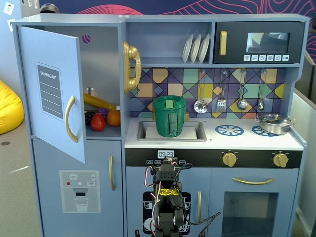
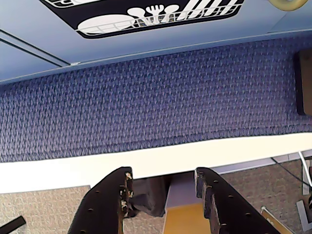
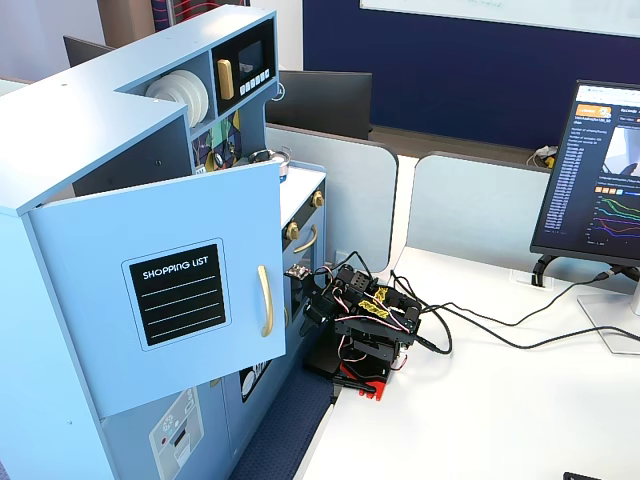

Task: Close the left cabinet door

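Note:
The left cabinet door (image 1: 49, 94) is light blue, with a black "SHOPPING LIST" panel and a curved gold handle (image 1: 70, 118). It stands wide open, swung out from the top left of the toy kitchen. It also shows in a fixed view from the side (image 3: 170, 290), standing out over the floor. My arm (image 1: 168, 197) sits folded on the white table in front of the kitchen's middle, well right of and below the door; it shows from the side too (image 3: 365, 325). In the wrist view my gripper (image 2: 163, 171) points down over the table edge, open and empty.
Toy fruit (image 1: 101, 120) lies inside the open compartment. A green pot (image 1: 169, 116) stands in the sink, and a gold phone (image 1: 131, 66) hangs beside the opening. Below is the water-dispenser door (image 1: 79, 190). A monitor (image 3: 595, 180) and cables (image 3: 500, 335) are on the table.

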{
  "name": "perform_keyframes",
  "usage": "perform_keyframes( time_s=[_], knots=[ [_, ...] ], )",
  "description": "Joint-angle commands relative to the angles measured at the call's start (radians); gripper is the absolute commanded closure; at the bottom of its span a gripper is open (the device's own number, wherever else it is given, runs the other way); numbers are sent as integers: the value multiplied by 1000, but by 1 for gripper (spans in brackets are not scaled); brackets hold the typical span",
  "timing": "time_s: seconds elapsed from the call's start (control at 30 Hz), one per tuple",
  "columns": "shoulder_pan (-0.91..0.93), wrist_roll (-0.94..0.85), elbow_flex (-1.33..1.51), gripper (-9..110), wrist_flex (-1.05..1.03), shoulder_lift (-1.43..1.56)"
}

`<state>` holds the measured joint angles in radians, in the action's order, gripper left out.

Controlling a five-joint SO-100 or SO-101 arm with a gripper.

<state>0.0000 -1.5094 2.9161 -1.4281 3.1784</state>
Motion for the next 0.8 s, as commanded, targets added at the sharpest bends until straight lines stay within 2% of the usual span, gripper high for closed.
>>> perform_keyframes(
  time_s=[0.0,0.3,0.43,0.63,0.77],
  knots=[
    [-2,-5,81,101,-104,0],
    [25,-3,81,101,-104,0],
    [-46,49,81,101,-89,0],
    [-353,275,17,101,302,-3],
    [-617,204,-58,101,552,-26]
  ],
)
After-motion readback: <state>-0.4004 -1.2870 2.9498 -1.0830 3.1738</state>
